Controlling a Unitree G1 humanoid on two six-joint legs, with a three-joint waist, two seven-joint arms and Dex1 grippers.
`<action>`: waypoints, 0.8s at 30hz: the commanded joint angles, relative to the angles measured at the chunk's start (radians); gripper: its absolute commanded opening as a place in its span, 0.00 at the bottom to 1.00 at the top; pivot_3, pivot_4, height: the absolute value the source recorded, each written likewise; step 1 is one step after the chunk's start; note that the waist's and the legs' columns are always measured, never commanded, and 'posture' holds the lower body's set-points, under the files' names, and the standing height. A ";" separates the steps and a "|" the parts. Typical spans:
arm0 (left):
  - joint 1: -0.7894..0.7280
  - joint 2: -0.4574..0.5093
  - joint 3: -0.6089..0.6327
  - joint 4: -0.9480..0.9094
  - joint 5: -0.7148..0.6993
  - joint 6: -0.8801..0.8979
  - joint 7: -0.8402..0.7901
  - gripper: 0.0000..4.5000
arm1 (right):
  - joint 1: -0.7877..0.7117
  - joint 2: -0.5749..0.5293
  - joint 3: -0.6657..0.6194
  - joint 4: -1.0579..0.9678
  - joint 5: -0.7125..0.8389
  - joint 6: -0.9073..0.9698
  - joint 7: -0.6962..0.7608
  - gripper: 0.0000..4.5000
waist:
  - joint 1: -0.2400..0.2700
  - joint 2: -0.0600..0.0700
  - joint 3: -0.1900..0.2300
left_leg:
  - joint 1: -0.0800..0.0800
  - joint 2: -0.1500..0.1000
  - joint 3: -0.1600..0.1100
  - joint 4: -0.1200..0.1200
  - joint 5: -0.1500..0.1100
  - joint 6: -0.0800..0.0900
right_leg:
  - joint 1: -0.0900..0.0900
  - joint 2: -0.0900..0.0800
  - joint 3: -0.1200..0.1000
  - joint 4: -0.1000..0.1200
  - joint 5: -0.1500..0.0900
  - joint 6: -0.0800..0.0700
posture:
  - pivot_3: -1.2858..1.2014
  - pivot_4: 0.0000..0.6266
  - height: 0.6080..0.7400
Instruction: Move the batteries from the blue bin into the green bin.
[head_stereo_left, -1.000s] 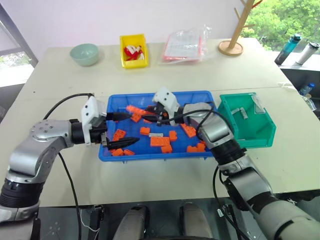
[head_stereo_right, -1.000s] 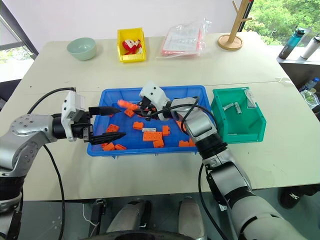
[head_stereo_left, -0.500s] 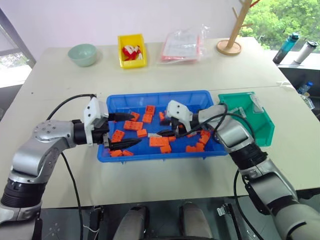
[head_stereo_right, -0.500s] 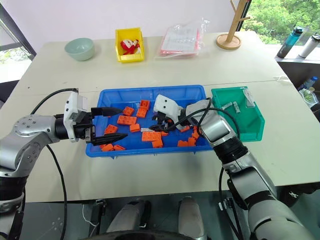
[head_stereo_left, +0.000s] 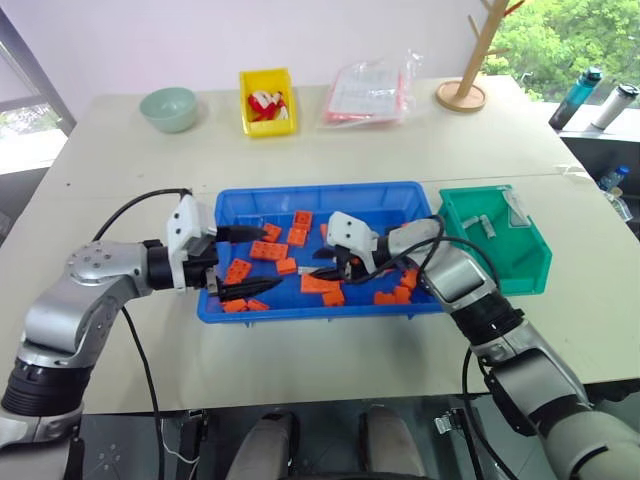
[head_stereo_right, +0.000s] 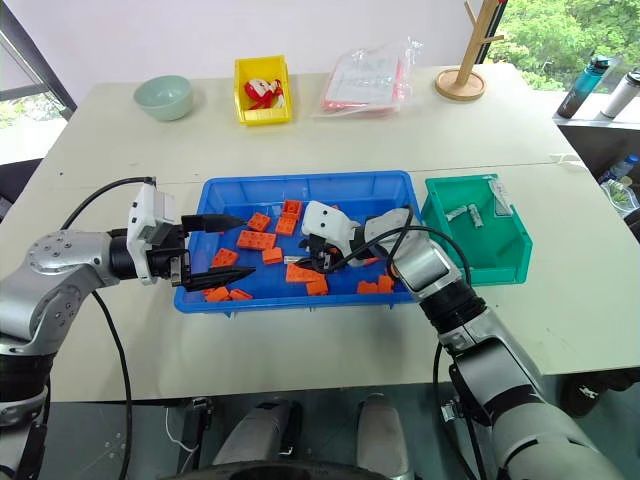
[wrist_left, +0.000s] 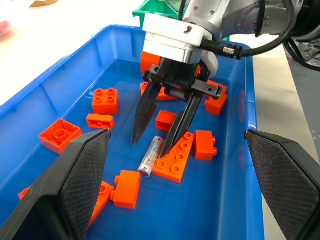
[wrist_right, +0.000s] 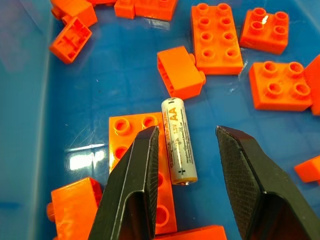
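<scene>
A silver AA battery lies flat on the floor of the blue bin, resting against an orange block. My right gripper hangs just over it, open, one finger on each side and neither touching it. From the left wrist view the same battery lies below the right gripper's tips. My left gripper is held open over the bin's left end, holding nothing. The green bin stands to the right of the blue one, with batteries lying inside.
Several orange blocks are scattered through the blue bin. At the table's back are a pale green bowl, a yellow bin, a plastic bag and a wooden stand. Bottles stand beyond the right edge.
My right gripper has come from the bin's back toward its front middle, sunk lower, and now straddles the battery. The left arm has kept still.
</scene>
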 joint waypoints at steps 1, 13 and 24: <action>-0.020 0.005 0.025 -0.020 -0.003 -0.011 0.009 1.00 | -0.034 0.013 0.006 0.038 -0.028 -0.033 -0.005 0.41 | 0.000 0.000 0.000 | 0.000 0.000 0.000 0.000 0.000 0.000 | 0.000 0.000 0.000 0.000 0.000 0.000 | 0.52 0.24 0.84; -0.031 -0.004 0.017 -0.021 0.001 -0.016 0.024 1.00 | -0.044 0.011 0.032 0.144 -0.088 -0.099 0.027 0.41 | 0.000 0.000 0.000 | 0.000 0.000 0.000 0.000 0.000 0.000 | 0.001 0.000 0.000 0.000 0.000 0.000 | 0.52 0.24 0.84; -0.047 -0.010 0.013 -0.014 0.007 -0.023 0.030 1.00 | -0.128 0.059 -0.075 0.118 0.039 0.165 0.073 0.41 | 0.000 -0.001 -0.001 | 0.002 0.000 0.000 0.000 0.000 0.000 | 0.002 0.000 0.000 0.000 0.000 0.000 | 0.52 0.24 0.84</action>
